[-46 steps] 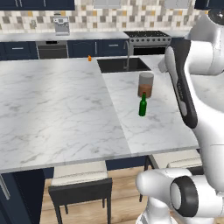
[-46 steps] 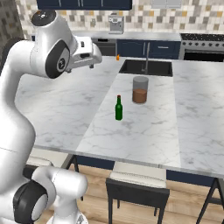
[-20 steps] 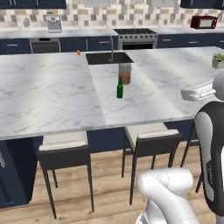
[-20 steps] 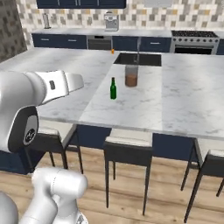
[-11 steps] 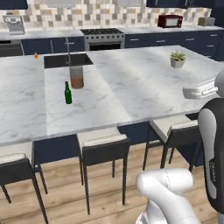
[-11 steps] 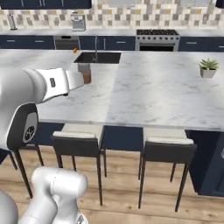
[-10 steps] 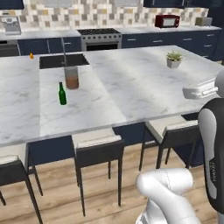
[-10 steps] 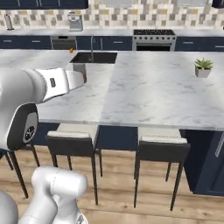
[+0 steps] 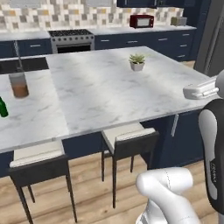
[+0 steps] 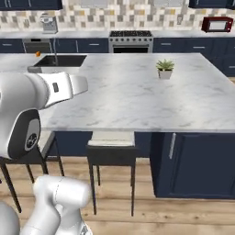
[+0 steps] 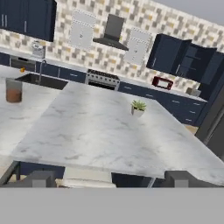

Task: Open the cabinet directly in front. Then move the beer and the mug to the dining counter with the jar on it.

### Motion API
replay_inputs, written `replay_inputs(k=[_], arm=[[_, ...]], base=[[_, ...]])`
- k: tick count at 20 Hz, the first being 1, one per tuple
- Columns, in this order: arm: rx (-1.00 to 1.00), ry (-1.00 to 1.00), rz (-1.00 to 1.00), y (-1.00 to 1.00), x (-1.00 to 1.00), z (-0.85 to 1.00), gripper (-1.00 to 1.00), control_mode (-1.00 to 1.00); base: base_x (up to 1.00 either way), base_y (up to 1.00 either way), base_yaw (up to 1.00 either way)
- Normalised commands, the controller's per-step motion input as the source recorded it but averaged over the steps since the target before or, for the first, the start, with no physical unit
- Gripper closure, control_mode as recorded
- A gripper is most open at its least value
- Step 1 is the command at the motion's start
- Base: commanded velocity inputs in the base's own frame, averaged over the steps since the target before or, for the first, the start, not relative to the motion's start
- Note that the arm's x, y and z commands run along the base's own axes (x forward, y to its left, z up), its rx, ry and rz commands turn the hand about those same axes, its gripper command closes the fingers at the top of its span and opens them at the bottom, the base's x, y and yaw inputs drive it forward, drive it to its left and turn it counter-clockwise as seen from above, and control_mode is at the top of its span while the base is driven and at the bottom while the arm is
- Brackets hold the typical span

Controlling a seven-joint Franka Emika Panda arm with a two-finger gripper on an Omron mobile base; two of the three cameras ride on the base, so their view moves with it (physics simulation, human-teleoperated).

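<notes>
My base has been swinging round to the right along the dining bench [image 9: 109, 87], so the whole scene has slid across the cameras; the things themselves have not moved. The beer [image 9: 2, 107] now stands far off to my left at the edge of the left base view, just beside the jar [image 9: 19, 85], both set on the marble, where half a second ago they sat well inside the picture. I judge the beer delivered and myself heading back for the mug, which I cannot pick out anywhere for certain.

My gripper [image 11: 109, 178] has its fingers [image 11: 41, 178] spread wide apart with nothing between them, the bench edge just below and ahead.

The hand view gives me what the base cameras lack: up and to the right of my gripper, the cabinet [image 11: 192, 61] hangs above the red microwave [image 11: 162, 82], though how its doors stand and what it holds I cannot read. The jar [image 11: 13, 90] shows there too, far left. The right base view adds the sink [image 10: 57, 61] and a small orange thing [image 10: 37, 53] beside it; the potted plant [image 10: 165, 69] sits mid-bench in all three.
</notes>
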Motion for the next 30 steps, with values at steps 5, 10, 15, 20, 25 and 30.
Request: replay_inputs(k=[5, 10, 15, 20, 25, 30], arm=[[0.00, 0.00, 0.00, 0.00, 0.00, 0.00, -1.00, 1.00], [0.00, 0.00, 0.00, 0.00, 0.00, 0.00, -1.00, 1.00], [0.00, 0.00, 0.00, 0.00, 0.00, 0.00, -1.00, 1.00], [0.00, 0.00, 0.00, 0.00, 0.00, 0.00, -1.00, 1.00], [0.00, 0.00, 0.00, 0.00, 0.00, 0.00, -1.00, 1.00], [0.00, 0.00, 0.00, 0.00, 0.00, 0.00, -1.00, 1.00]], base=[[0.68, -1.00, -0.09], [0.81, -1.00, -0.04], [0.74, -1.00, -0.06], [0.09, -1.00, -0.12], [0.19, -1.00, -0.11], [0.29, -1.00, -0.09]])
